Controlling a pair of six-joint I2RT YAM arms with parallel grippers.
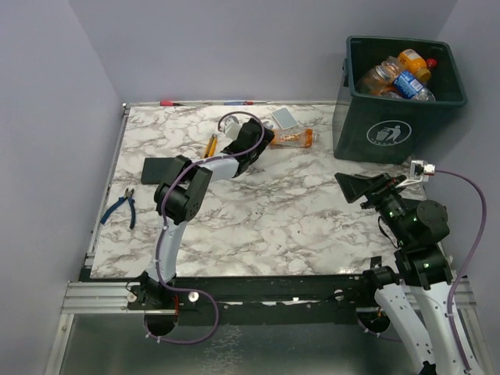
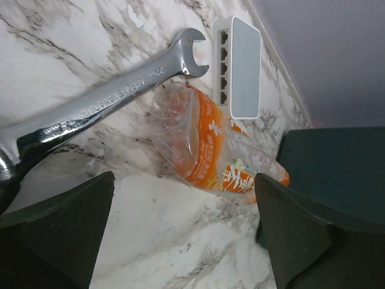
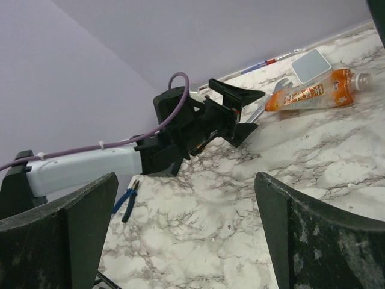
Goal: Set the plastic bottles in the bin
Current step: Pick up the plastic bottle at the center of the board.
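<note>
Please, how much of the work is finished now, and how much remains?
Done: several bottles already lie in the bin. In hand: nothing is gripped; the left hand is open, facing the orange bottle lying on the table beside the wrench. The right hand is open and empty near the bin. Left: grasp that bottle, the only one seen on the table, and drop it in.

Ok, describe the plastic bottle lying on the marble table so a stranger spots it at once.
Find the large dark green square bin at the far right corner of the white marble table. Left of it a crumpled clear plastic bottle with an orange label lies on its side, next to a small white box and a silver wrench. It is the only bottle outside the bin.
</note>
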